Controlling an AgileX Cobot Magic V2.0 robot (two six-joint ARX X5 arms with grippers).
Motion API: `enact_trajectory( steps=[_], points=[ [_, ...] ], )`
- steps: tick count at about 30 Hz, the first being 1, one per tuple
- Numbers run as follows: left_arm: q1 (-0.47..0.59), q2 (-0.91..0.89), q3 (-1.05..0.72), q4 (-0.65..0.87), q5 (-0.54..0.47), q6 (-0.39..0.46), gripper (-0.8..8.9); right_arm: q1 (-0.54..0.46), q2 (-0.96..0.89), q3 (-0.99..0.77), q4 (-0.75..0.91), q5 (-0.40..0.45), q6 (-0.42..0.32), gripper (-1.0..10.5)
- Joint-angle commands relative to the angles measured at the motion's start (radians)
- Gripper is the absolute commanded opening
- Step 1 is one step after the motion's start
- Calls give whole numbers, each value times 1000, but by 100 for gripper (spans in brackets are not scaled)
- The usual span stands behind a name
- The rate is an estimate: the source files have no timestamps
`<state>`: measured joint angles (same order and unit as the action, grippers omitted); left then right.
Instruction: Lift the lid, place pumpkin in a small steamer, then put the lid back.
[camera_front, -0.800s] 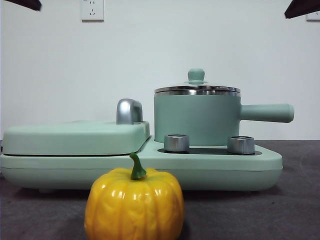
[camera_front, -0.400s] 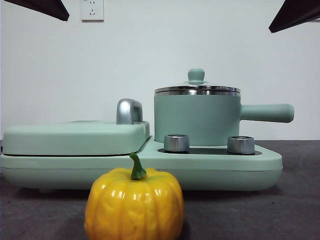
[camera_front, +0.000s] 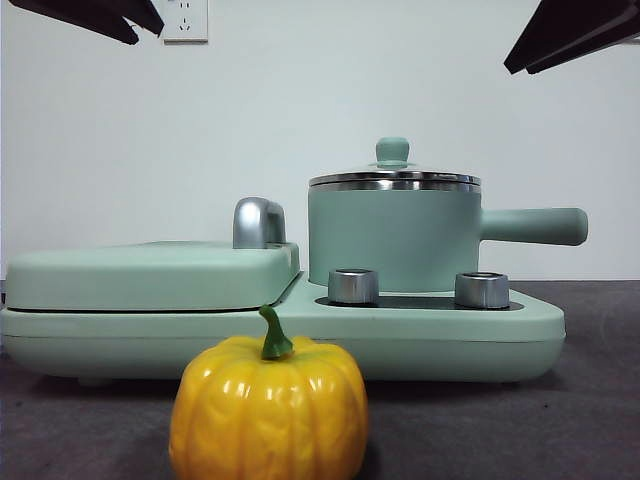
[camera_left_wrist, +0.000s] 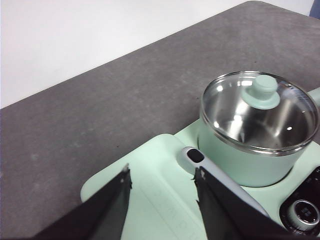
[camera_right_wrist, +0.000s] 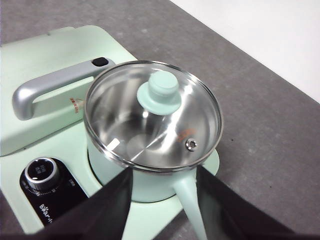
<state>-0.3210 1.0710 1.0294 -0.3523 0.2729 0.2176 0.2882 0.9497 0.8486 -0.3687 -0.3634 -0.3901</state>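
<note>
The yellow-orange pumpkin (camera_front: 268, 410) stands on the grey table at the front, before the cooker. Behind it the small steamer (camera_front: 395, 238) sits on the cooker's right side, its long handle (camera_front: 530, 226) pointing right. The glass lid (camera_front: 393, 178) with its mint knob rests shut on the pot. My left gripper (camera_left_wrist: 162, 172) hangs open high above the flat cover, with the lid (camera_left_wrist: 260, 112) off to one side. Almost over the lid (camera_right_wrist: 152, 115) and above the steamer (camera_right_wrist: 150, 187), my right gripper (camera_right_wrist: 163, 172) is open and empty. In the front view both show as dark tips (camera_front: 125, 22) (camera_front: 535, 50).
A wide flat mint-green cover (camera_front: 150, 275) with a chrome handle (camera_front: 257, 222) fills the cooker's left half. Two steel dials (camera_front: 353, 285) (camera_front: 481, 289) stand on the black panel in front of the pot. A wall socket (camera_front: 185, 18) is on the white wall behind.
Both dark arm tips have come further down and inward from the front view's top corners. Pumpkin, pot and lid have not moved.
</note>
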Motion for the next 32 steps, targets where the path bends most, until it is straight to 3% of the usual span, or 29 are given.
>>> enact_trajectory(
  steps=[1, 7, 11, 20, 26, 32],
  points=[
    [-10, 9, 26, 9, 9, 10, 219, 5, 8, 22, 8, 5, 5, 206],
    [-45, 12, 26, 18, 15, 5, 224, 5, 8, 22, 27, 4, 54, 206],
    [-89, 39, 26, 77, 16, -2, 317, 5, 8, 22, 32, 4, 63, 206],
    [-192, 164, 26, 282, 15, -5, 298, 5, 8, 22, 32, 4, 68, 206],
    [-246, 270, 26, 429, 15, -75, 298, 5, 8, 22, 32, 4, 68, 206],
    [-295, 367, 27, 538, 15, -81, 298, 5, 8, 22, 32, 4, 70, 206]
  ],
)
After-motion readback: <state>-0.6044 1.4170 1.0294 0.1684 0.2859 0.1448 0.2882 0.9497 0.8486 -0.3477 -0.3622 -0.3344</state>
